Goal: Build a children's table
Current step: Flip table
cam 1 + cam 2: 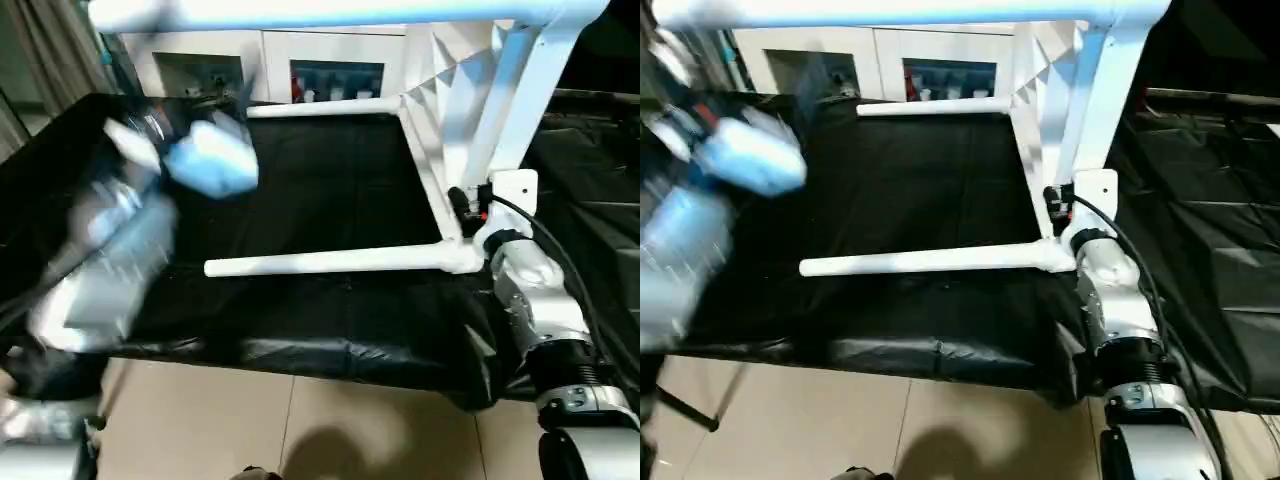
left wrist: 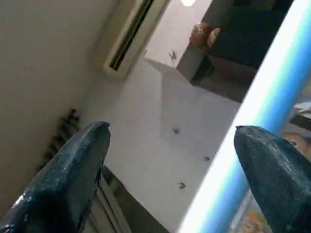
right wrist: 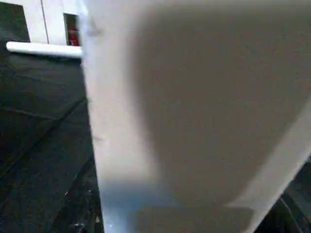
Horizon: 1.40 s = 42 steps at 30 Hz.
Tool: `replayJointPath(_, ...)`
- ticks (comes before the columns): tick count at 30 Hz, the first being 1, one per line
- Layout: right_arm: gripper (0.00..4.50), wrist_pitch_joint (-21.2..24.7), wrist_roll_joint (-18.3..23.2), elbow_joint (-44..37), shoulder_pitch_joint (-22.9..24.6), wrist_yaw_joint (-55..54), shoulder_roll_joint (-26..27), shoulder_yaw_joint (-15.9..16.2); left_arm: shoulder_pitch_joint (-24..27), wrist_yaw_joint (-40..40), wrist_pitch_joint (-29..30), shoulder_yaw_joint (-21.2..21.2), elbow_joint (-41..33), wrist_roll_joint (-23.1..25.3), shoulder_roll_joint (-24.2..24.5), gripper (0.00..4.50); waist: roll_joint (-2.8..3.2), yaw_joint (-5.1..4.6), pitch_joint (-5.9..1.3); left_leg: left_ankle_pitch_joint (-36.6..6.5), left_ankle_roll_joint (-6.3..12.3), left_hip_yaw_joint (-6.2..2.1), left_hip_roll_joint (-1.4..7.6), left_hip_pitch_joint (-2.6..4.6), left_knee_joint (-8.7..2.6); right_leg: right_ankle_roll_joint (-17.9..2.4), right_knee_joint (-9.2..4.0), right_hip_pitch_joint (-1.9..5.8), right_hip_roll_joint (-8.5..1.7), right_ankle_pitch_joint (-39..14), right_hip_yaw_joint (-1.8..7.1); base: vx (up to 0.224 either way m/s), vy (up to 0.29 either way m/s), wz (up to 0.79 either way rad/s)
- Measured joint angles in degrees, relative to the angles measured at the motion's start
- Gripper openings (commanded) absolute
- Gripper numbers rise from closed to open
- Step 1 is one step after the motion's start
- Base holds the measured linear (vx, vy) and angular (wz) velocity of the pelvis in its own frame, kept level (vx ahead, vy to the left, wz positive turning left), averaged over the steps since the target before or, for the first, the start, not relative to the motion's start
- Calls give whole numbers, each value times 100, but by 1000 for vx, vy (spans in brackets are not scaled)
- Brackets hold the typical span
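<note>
The children's table rests on its side on the black-covered surface. Its white tabletop (image 1: 452,115) stands on edge at the right, ribbed underside facing left. One white leg (image 1: 330,262) lies along the surface near me, another leg (image 1: 320,108) lies farther back, and an upper leg (image 1: 330,12) runs across overhead. My right gripper (image 1: 466,205) sits against the tabletop's lower near corner; the right wrist view shows the white tabletop (image 3: 204,107) up close. My left arm (image 1: 130,230) is raised and blurred. My left gripper (image 2: 170,145) is open and points upward, with a white leg (image 2: 248,126) beside one finger.
The black sheet (image 1: 320,190) covers the work surface, whose front edge drops to a tiled floor (image 1: 300,420). A white glass-door cabinet (image 1: 260,65) stands behind. More black sheeting (image 1: 1210,200) lies at the right.
</note>
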Motion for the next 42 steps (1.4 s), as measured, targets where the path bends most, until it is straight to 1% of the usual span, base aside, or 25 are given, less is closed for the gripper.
replayJointPath(2, 190, -16, -13, 0, -1, -2, -19, -3, -137, -1, 10, 0, 168, 17, 42, 450, 14, 53, 6, 0, 0, 0, 0, -2, 1, 0, 2, -3, 0, 0, 2, 0, 0, 0)
replayJointPath(6, 190, -57, -110, -19, -4, -2, -49, 13, -290, -59, 97, -89, 751, 144, 88, 450, 31, 78, 14, 3, 5, 0, 0, -22, 6, 0, 13, -26, 1, 1, 3, 0, 0, 0)
replayJointPath(7, 190, -60, -114, -33, -5, 0, -68, 16, -347, -96, 158, -139, 882, 173, 99, 450, 34, 79, 13, 12, 16, 0, 0, -43, 9, 1, 21, -47, 1, 2, 3, 0, 0, 0)
replayJointPath(8, 190, -72, -117, -64, -6, 3, -86, 17, -409, -154, 238, -165, 1026, 220, 115, 450, 37, 84, 14, 20, 28, 1, 0, -78, 24, 1, 42, -85, 0, 3, 5, 0, 0, 0)
replayJointPath(9, 190, -75, -122, -73, -6, 16, -108, 24, -448, -219, 278, -182, 1157, 220, 116, 450, 42, 89, 16, 21, 30, 0, 0, -85, 38, 1, 56, -96, 0, 3, 9, 0, 0, 0)
replayJointPath(13, 190, -75, -141, -99, -7, 107, -238, 33, -567, -330, 312, -296, 1659, 251, 176, 450, 76, 99, 36, 21, 32, 0, -1, -91, 51, -1, 65, -100, -4, 1, 10, 0, 0, 0)
replayJointPath(17, 190, -75, -170, -213, -8, 183, -373, 43, -728, -283, 343, -265, 1825, 237, 196, 450, 112, 138, 57, 21, 33, 1, -2, -92, 52, -1, 74, -103, -7, 1, 9, 0, 0, 0)
replayJointPath(19, 190, -75, -192, -280, -8, 224, -413, 43, -845, -219, 354, -261, 1939, 216, 195, 450, 112, 148, 57, 23, 34, 1, -1, -99, 52, -3, 83, -113, -6, -1, 9, 0, 0, 0)
replayJointPath(20, 190, -75, -196, -309, -8, 245, -442, 45, -898, -210, 342, -227, 1988, 188, 195, 423, 113, 151, 56, 25, 38, 1, -1, -100, 52, -4, 84, -116, -6, -1, 9, 0, 0, 0)
replayJointPath(22, 190, -77, -216, -323, -8, 266, -472, 57, -916, -206, 332, -183, 2042, 143, 196, 417, 113, 153, 56, 28, 44, 1, -1, -102, 53, -6, 84, -116, -5, -3, 9, 0, 0, 0)
replayJointPath(24, 190, -78, -222, -331, -8, 279, -506, 78, -1008, -151, 319, -179, 2142, 141, 196, 417, 113, 157, 56, 31, 49, 0, 0, -121, 62, -6, 86, -128, -5, -2, 7, 0, 0, 0)
replayJointPath(25, 190, -78, -222, -332, -8, 299, -526, 79, -1067, -120, 316, -173, 2180, 142, 199, 393, 114, 164, 56, 41, 65, -1, 0, -135, 68, -5, 89, -139, -6, -2, 7, 0, 0, 0)
replayJointPath(26, 190, -78, -222, -342, -8, 319, -569, 87, -1127, -50, 306, -165, 2211, 147, 216, 393, 117, 168, 54, 47, 76, -1, 0, -154, 79, -3, 93, -154, -6, 1, 8, 0, 0, 0)
replayJointPath(27, 190, -83, -228, -357, -8, 331, -599, 98, -1162, -24, 301, -164, 2225, 153, 234, 377, 118, 169, 54, 46, 80, -1, 1, -168, 89, -1, 97, -166, -7, 2, 9, 0, 0, 0)
replayJointPath(28, 190, -83, -237, -380, -8, 342, -629, 101, -1202, -21, 295, -164, 2260, 150, 237, 371, 119, 174, 55, 46, 81, -1, 1, -177, 94, 1, 98, -172, -7, 3, 9, 0, 0, 0)
replayJointPath(30, 190, -83, -315, -440, -32, 362, -655, 103, -1222, -30, 293, -162, 2304, 134, 248, 366, 119, 169, 55, 44, 86, -1, 1, -182, 101, 1, 99, -176, -7, 5, 10, 0, 0, 0)
replayJointPath(33, 190, -83, -380, -465, -156, 381, -738, 152, -1220, -67, 264, -162, 2315, 73, 244, 333, 120, 167, 55, 44, 89, -2, 2, -190, 107, 2, 99, -181, -7, 7, 9, 0, 0, 0)
replayJointPath(36, 190, -83, -450, -468, -286, 480, -955, 201, -1084, -133, 265, -141, 2170, -71, 173, 310, 121, 199, 56, 44, 93, -1, 1, -191, 111, 2, 98, -179, -10, 8, 9, 0, 0, 0)
replayJointPath(37, 190, -83, -457, -476, -314, 522, -1048, 204, -1014, -153, 266, -134, 2088, -108, 146, 310, 121, 207, 55, 43, 93, -1, 1, -192, 112, 2, 98, -179, -10, 8, 9, 0, 0, 0)
replayJointPath(39, 190, -74, -525, -477, -460, 680, -1270, 231, -790, -181, 275, -91, 1865, -211, 31, 290, 136, 236, 53, 42, 96, -1, 1, -194, 118, 2, 99, -177, -13, 9, 7, 0, 0, 0)
replayJointPath(40, 190, -61, -573, -477, -540, 748, -1358, 239, -726, -183, 282, -68, 1797, -263, -10, 290, 137, 249, 54, 44, 99, -1, 1, -194, 119, 2, 101, -177, -14, 9, 6, 0, 0, 0)
replayJointPath(41, 190, -57, -610, -477, -632, 811, -1468, 249, -684, -184, 297, -50, 1750, -313, -30, 276, 136, 273, 53, 46, 103, -2, 3, -192, 120, 2, 102, -172, -13, 9, 1, 0, 0, 0)
replayJointPath(42, 190, -57, -653, -477, -703, 857, -1537, 257, -655, -188, 315, -41, 1734, -351, -41, 276, 136, 288, 53, 49, 107, -2, 3, -190, 120, 3, 103, -169, -13, 10, 1, 0, 0, 0)
